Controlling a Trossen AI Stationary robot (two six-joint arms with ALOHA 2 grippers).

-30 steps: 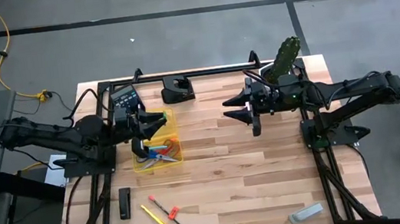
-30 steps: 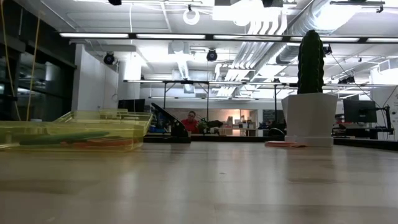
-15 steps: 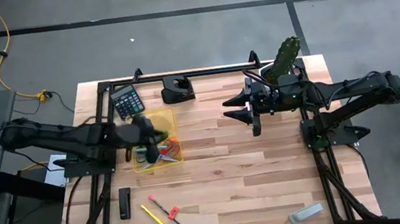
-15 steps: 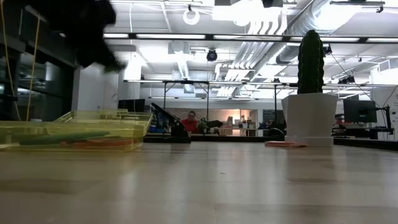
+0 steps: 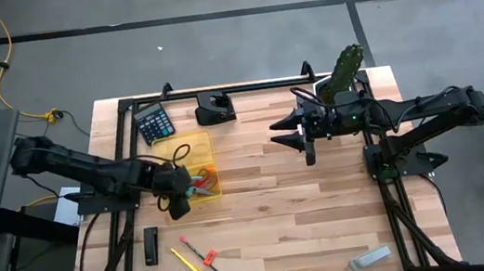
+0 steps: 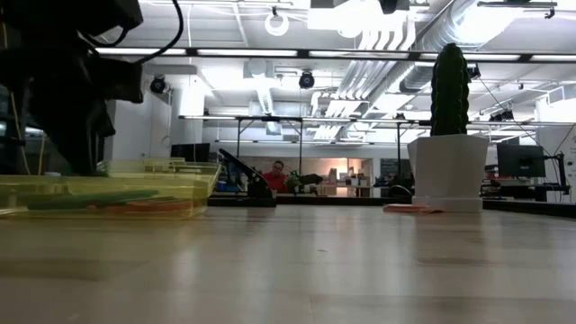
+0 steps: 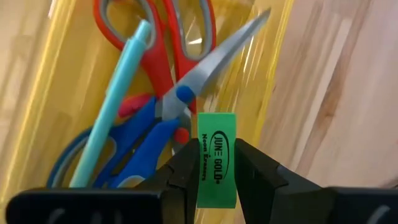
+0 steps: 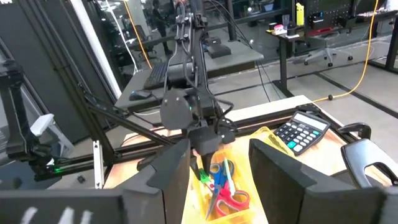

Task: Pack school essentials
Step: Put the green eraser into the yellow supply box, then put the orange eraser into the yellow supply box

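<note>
Table [image 5: 325, 199]: light wood, with both arms reaching in from the sides.
Right arm: waits over the far right part of the table, beside the cactus [image 5: 346, 67]; the right gripper [image 5: 305, 132] holds nothing, its jaws parted, as the right wrist view shows.
Left arm: stretched across to the tray; the left gripper [image 5: 176, 202] hangs at the tray's near edge.
Tray [image 5: 207, 143]: yellow, see-through, at the left middle of the table; it looks like the place where things get packed.
Calculator [image 5: 154, 123]: just behind the tray, on the table, not packed.
Black holder [image 5: 214, 108]: at the far edge, apart from the rest.
Scissors: the red pair [image 7: 180, 37] and the blue pair [image 7: 134, 140] lie crossed inside the tray, so these seem done.
Blue pen [image 7: 112, 106]: lies in the tray along the scissors.
Black bar [image 5: 151, 246]: on the table in front of the tray, still out.
Grey piece [image 5: 370, 256]: near the front right corner, well apart from the tray, still out.
Yellow pen [image 5: 186, 262]: on the table near the front, still out.
Red pen [image 5: 199, 251]: just beside the yellow one, still out.
Green eraser [image 7: 216, 158]: clamped upright between the left gripper's jaws, over the tray's edge; I judge it is about to go in.
Progress: I would call it partway, with several things in, one in hand, and a handful left on the table.
</note>
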